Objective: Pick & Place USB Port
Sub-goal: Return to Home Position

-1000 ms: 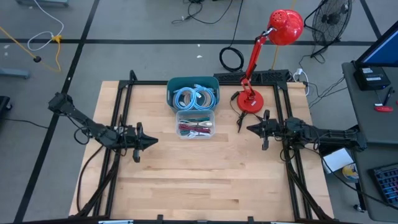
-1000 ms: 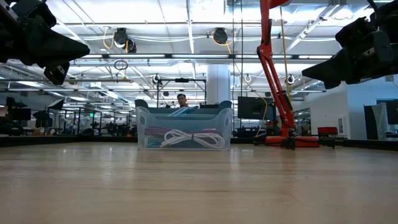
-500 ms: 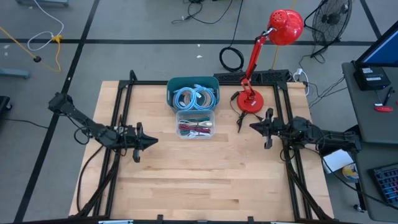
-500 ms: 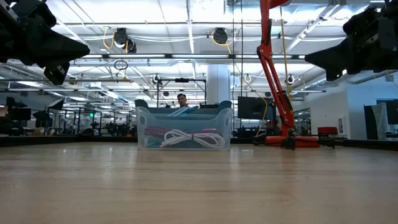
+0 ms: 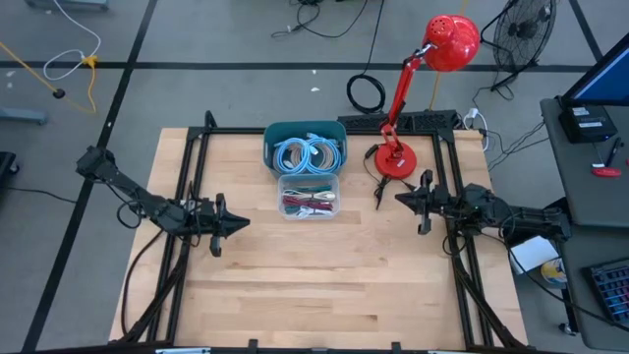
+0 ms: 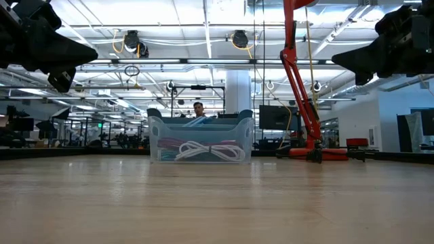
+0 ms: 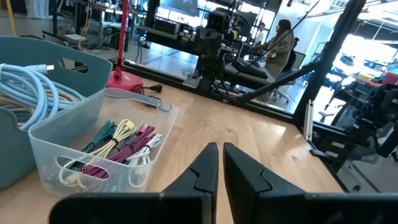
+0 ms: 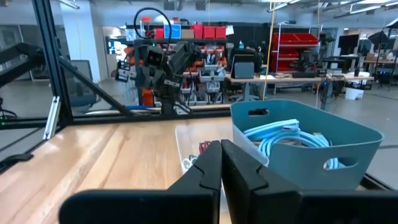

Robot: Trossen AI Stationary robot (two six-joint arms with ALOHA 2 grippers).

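Observation:
A clear plastic bin [image 5: 310, 196] of coiled coloured cables [image 7: 118, 143] rests on its base at the table's far middle, and I also see it as the clear bin [image 6: 201, 144] and the clear bin [image 8: 189, 152]. Behind it stands a teal bin [image 5: 306, 149] holding light-blue cables [image 8: 283, 135]. My left gripper [image 5: 244, 223] hovers shut above the table, left of the bins, pointing toward them; it also shows as the left gripper [image 7: 220, 155] and the left gripper [image 6: 93, 51]. My right gripper [image 5: 396, 201] hovers shut on the bins' right, and it appears as the right gripper [image 8: 221, 152] and the right gripper [image 6: 334, 66].
A red desk lamp stands on its base [image 5: 395, 160] at the far right, close to my right gripper, with its cord [image 5: 377, 189] trailing on the wood. A black frame [image 5: 193, 177] borders the table's left and right sides. Bare wood [image 5: 314, 285] fills the near half.
My right gripper has risen slightly, staying shut. The bins and my left arm have kept still.

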